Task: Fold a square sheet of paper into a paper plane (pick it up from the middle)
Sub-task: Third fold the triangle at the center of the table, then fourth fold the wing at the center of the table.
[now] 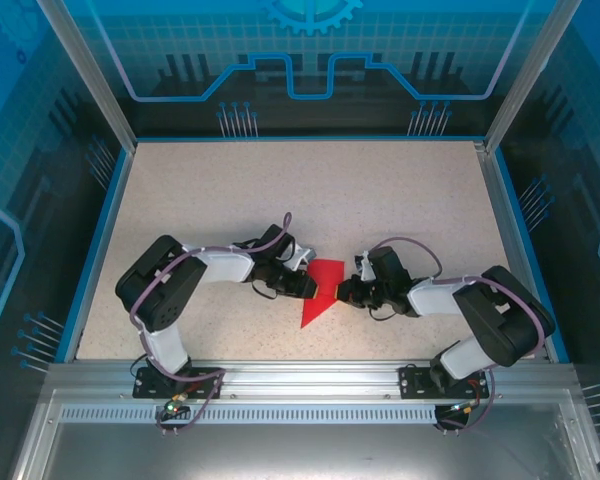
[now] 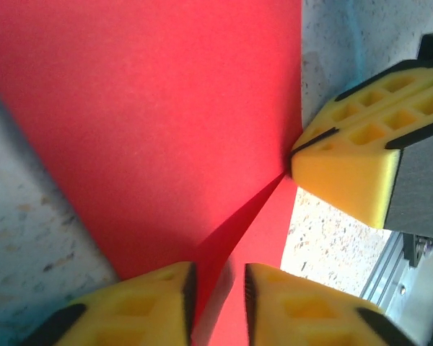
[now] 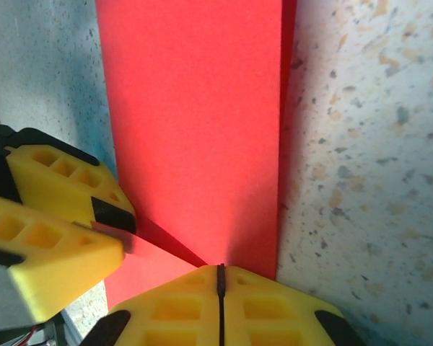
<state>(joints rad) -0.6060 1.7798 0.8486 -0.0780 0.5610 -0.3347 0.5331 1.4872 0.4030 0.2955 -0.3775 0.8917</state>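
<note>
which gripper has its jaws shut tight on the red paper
The right gripper: its jaws meet flush on the red paper, while the left gripper shows a gap between its jaws.

Paper: I see the red paper [image 1: 322,295] folded to a pointed shape, flat on the table, tip toward the near-left.
Left gripper: my left gripper [image 1: 311,287] meets its left edge.
Right gripper: my right gripper [image 1: 343,291] meets its right edge, opposite.
Table: speckled beige table [image 1: 280,190], blue-rimmed.
</note>
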